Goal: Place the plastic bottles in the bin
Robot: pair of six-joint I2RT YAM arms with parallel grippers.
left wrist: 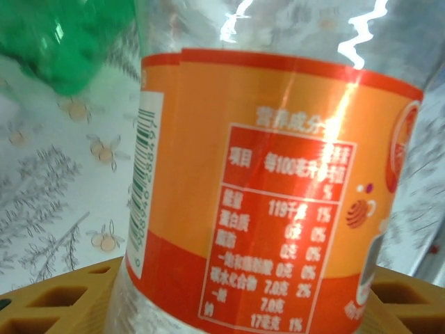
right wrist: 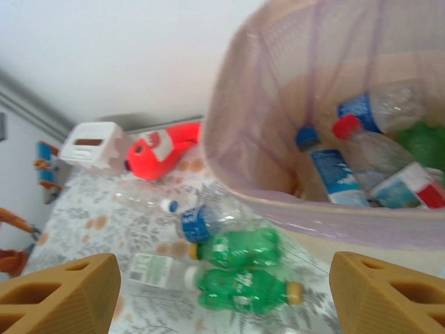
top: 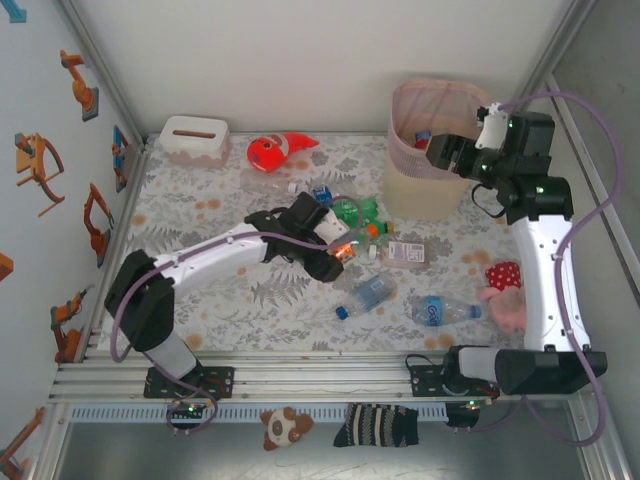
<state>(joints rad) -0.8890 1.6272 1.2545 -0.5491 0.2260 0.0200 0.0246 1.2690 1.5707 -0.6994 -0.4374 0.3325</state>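
Clear plastic lies nearest my two bases: one blue-labelled bottle on its side near the middle of the flowered table, and a second blue-labelled bottle to its right. Just right of that one sit one pink plush toy and one red spotted toy.

Past these, my left claw is down in the middle cluster, pinching one orange-labelled bottle. In the wrist view its label spans the whole space between my fingers, and both lie against its sides with no gap I can see. One white-labelled bottle lies just right of that claw.

Further back lie two green bottles side by side, touching or nearly so. Beside them are a third blue-labelled bottle and one clear white-capped bottle.

The bin stands at the far right of the table, well apart from the bottle I hold. My right claw hangs over its pink-lined rim, its fingers spread wide with nothing between them. Inside I count at least four plastic bottles: one blue-capped, one red-capped, one with a blue label and one green.

Along the far edge sit one red-orange fish toy and one white tissue box.
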